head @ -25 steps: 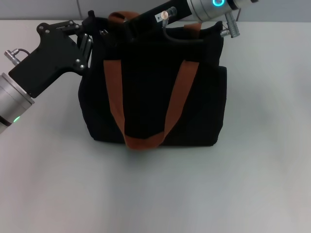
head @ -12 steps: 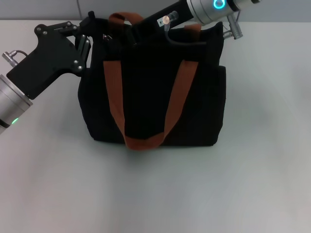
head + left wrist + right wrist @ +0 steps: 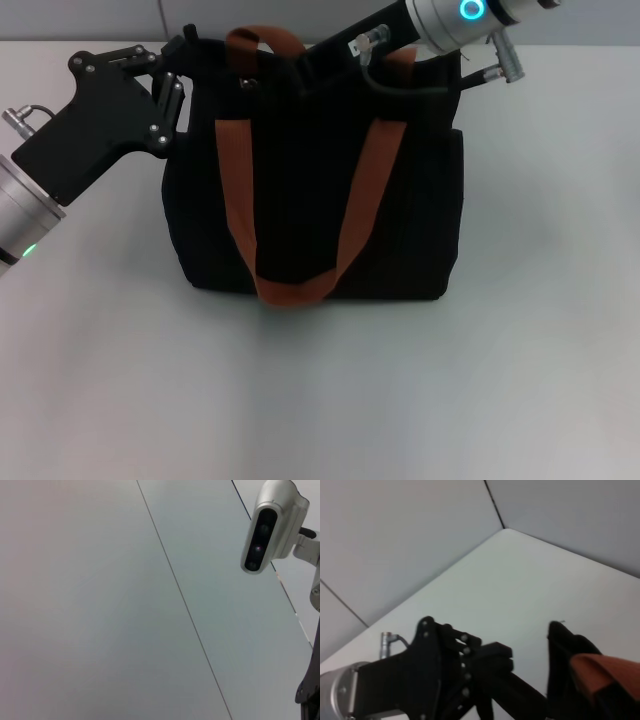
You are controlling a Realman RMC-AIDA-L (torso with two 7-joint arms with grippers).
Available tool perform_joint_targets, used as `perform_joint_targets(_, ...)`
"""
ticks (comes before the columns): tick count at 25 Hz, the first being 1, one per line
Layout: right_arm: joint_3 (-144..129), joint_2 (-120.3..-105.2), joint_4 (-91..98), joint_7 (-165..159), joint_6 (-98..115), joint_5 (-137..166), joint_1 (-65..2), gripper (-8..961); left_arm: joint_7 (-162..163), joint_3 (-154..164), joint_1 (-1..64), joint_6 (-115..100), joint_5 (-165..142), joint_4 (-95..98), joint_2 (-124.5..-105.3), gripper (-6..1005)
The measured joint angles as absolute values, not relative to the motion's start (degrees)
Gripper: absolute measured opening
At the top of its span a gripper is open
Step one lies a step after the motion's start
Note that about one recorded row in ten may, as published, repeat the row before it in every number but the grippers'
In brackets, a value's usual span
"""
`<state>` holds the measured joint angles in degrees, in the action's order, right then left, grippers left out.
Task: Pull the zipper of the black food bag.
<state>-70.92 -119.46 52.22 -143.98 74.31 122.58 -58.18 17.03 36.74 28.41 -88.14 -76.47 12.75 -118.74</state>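
Observation:
The black food bag [image 3: 310, 200] stands upright in the middle of the white table, with rust-orange strap handles [image 3: 236, 190]. My left gripper [image 3: 183, 72] is shut on the bag's top left corner and holds it; it also shows in the right wrist view [image 3: 485, 680]. My right gripper [image 3: 272, 66] reaches in from the upper right along the bag's top edge, black against the black fabric. A small silver zipper [image 3: 245, 82] pull shows at its tip, near the left handle. The bag's corner [image 3: 565, 642] and an orange strap [image 3: 600, 672] show in the right wrist view.
White table [image 3: 320, 400] lies all around the bag, with a grey wall behind. The left wrist view shows only wall panels and a grey camera housing [image 3: 270, 525].
My right arm has drawn back to the right along the bag's top, and the silver zipper pull has moved right with it. My left gripper has stayed on the corner.

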Motion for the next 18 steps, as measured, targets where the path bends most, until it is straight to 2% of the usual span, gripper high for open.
perform_joint_targets(18, -70.9, -119.44, 60.0, -153.3, 77.3, 130.9, -54.8, -1, 17.2, 36.0, 28.4, -87.8, -76.5, 12.7, -118.83, 27)
